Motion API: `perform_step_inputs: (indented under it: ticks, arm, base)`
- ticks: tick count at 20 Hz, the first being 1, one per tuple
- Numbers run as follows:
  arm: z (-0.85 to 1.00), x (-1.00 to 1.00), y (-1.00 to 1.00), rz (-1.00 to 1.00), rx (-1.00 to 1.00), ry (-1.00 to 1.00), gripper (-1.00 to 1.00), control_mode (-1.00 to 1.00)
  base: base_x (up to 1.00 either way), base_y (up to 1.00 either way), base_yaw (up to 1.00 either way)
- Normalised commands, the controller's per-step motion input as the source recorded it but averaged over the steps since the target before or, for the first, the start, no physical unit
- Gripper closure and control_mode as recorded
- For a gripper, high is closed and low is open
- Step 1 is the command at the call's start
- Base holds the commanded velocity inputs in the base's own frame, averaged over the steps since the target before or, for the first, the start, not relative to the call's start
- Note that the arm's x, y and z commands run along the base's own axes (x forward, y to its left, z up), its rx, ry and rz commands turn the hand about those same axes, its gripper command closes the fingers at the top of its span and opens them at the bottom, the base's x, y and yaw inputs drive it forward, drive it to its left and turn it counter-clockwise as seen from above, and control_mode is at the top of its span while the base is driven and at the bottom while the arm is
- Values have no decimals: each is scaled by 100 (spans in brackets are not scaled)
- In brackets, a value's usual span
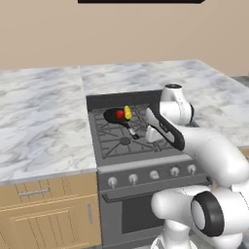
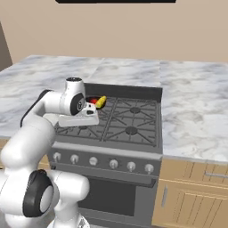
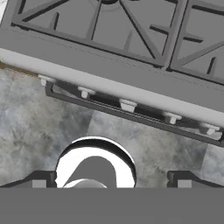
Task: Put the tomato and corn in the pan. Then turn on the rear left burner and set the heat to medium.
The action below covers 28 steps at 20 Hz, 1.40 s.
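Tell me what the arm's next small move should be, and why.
Probably lower the open claw toward the knobs on the stove front. The tomato and corn already lie in the pan, so only the burner remains. Which knob serves the rear left burner, I cannot tell.

No legible text, label, brand, number or sign appears in any view. The row of round grey control knobs (image 1: 153, 174) on the dark grey stove front panel (image 2: 102, 156) carries no readable markings; any dial marks are too small to make out. The white and grey marbled worktop (image 1: 39, 121), the pale wooden cabinet doors (image 1: 48, 214) and the plain beige wall (image 2: 133, 31) bear no lettering. The white robot arm casing (image 2: 26, 142) shows no maker's name or numbering. The hand view of the stove's front edge (image 3: 109, 74) likewise shows no inscription.
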Motion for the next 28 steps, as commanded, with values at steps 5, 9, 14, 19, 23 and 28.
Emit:
perform_step_inputs:
  ticks: [5, 9, 14, 19, 23, 28]
  arm:
    - [0, 0, 0, 0, 0, 0, -100, 100]
    - [0, 0, 0, 0, 0, 0, -100, 100]
    - [0, 0, 0, 0, 0, 0, -100, 100]
    - [0, 0, 0, 0, 0, 0, -100, 100]
    - [0, 0, 0, 0, 0, 0, -100, 100]
    - [0, 0, 0, 0, 0, 0, -100, 100]
  base:
    - [12, -54, 0]
    - [20, -34, 0]
    - [33, -1, -2]
    - [70, -25, 5]
    - [41, -33, 9]
    - [3, -40, 5]
